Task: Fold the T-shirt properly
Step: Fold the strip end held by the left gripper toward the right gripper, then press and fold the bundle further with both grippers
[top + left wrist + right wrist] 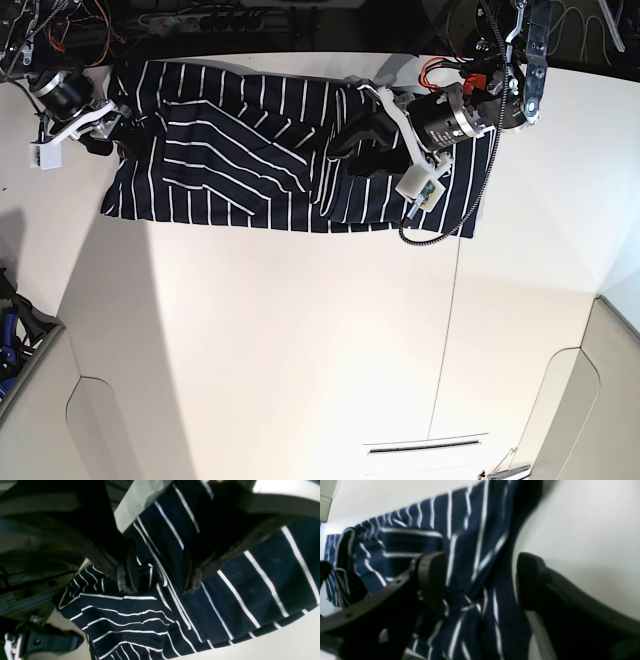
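Observation:
The T-shirt (250,150), dark navy with thin white stripes, lies spread along the far part of the white table (300,330), with a folded layer on top near its middle. In the base view my left gripper (342,150) hangs over the shirt's middle-right. The left wrist view shows it (160,580) open, its fingers (127,575) standing either side of a raised fold of the T-shirt (225,585). My right gripper (103,140) is at the shirt's left end. In its wrist view it (481,580) is wide open, with bunched T-shirt (470,542) cloth between the pads and not pinched.
The table's far edge (300,55) runs just behind the shirt, with cables and hardware beyond it. Metal framing sits off the table edge in the left wrist view. Grey panels (100,430) border the table's near corners.

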Motion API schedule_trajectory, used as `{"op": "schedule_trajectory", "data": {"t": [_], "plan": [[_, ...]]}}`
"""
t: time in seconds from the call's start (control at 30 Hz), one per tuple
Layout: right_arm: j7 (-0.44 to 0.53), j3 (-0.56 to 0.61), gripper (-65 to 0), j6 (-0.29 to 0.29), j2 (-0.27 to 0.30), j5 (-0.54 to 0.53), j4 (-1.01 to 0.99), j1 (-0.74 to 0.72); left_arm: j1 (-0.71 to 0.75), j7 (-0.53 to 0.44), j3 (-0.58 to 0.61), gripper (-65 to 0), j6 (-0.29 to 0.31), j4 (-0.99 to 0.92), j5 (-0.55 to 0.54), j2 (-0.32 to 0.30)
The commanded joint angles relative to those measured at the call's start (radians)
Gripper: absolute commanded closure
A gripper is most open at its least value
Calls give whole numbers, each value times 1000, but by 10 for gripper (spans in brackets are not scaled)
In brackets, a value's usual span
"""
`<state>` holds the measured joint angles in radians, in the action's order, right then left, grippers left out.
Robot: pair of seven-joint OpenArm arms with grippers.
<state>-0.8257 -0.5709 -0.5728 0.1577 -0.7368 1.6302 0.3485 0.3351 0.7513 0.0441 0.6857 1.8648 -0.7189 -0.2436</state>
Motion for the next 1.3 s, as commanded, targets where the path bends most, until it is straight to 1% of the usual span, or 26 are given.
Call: {"op": "schedule_trajectory", "data": {"t": [0.0,0.17,0.3,0.43,0.47,0.5,0.6,0.63,0.73,0.83,0.93,1.0,1.1,1.17,1.27], "plan": [[22,6,-432,-8,11,-18,-3,-8,-5,-18,-3,-306,6,16,-22,-1],[21,84,-432,-12,11,-24,-69,-10,-5,-8,-3,-305,6,16,-24,-1],[22,161,-432,-12,11,-23,-71,-10,-5,-4,-4,-305,6,25,-24,-1],[22,199,-421,-18,11,-23,-70,-10,-5,13,-14,-305,6,57,-24,-1],[22,199,-387,-18,10,-23,-67,-11,-5,14,-19,-305,6,66,-24,-1],[22,199,-321,-18,11,-23,-63,-14,-5,17,-27,-305,6,76,-24,-1],[21,186,-46,-14,11,-23,-39,-25,-5,17,-63,-305,7,103,-24,-2],[21,176,0,-14,11,-23,-27,-27,-5,18,-78,-305,7,109,-24,-2],[21,122,0,-14,11,-23,27,-27,-5,31,-135,-305,7,114,-24,-1],[15,36,0,-14,11,-22,97,-38,-5,53,-206,-305,7,114,-24,-1],[-20,-55,0,-14,18,-24,167,-76,-3,68,-280,-305,7,114,-24,-2],[-63,-92,0,-11,35,-49,209,-106,1,76,-324,-305,7,114,-24,-1],[-85,-101,0,-11,64,-56,262,-145,1,96,-367,-305,7,113,-40,-1],[-92,-90,0,-11,63,-56,300,-172,1,105,-380,-305,7,113,-66,-1],[-92,-18,0,-11,55,-23,363,-188,0,109,-379,-305,7,113,-78,0]]}}
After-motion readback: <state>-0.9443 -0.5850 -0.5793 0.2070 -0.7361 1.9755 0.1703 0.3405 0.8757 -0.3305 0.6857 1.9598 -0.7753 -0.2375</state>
